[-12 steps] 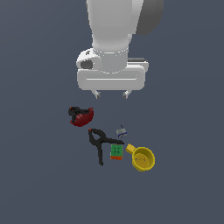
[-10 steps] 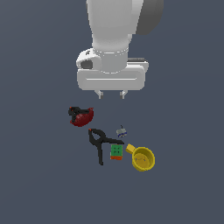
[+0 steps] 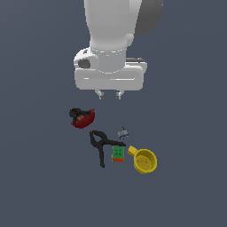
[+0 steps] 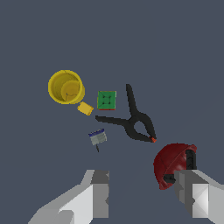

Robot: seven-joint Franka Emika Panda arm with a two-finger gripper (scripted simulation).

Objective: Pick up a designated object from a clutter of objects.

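The dark red bowl [image 3: 84,119] lies at the exterior view's left of the clutter, with a small black clamp [image 3: 75,113] lying across its rim. In the wrist view the bowl [image 4: 171,164] sits beside one finger [image 4: 194,197], which covers part of its rim. My gripper [image 3: 109,94] hangs above the clutter, behind and to the exterior view's right of the bowl. It is open and empty, and it also shows in the wrist view [image 4: 146,197].
A large black spring clamp [image 3: 101,144] [image 4: 135,120] lies in the middle. Beside it are a green-orange cube [image 3: 117,153] [image 4: 106,100], a yellow mug [image 3: 144,160] [image 4: 65,86] and a tiny grey-blue piece [image 3: 123,133] [image 4: 98,137]. All rest on a plain dark grey floor.
The hand has shifted slightly to the exterior view's left, toward the bowl. Its fingertips look closer together in that view. The objects have not moved.
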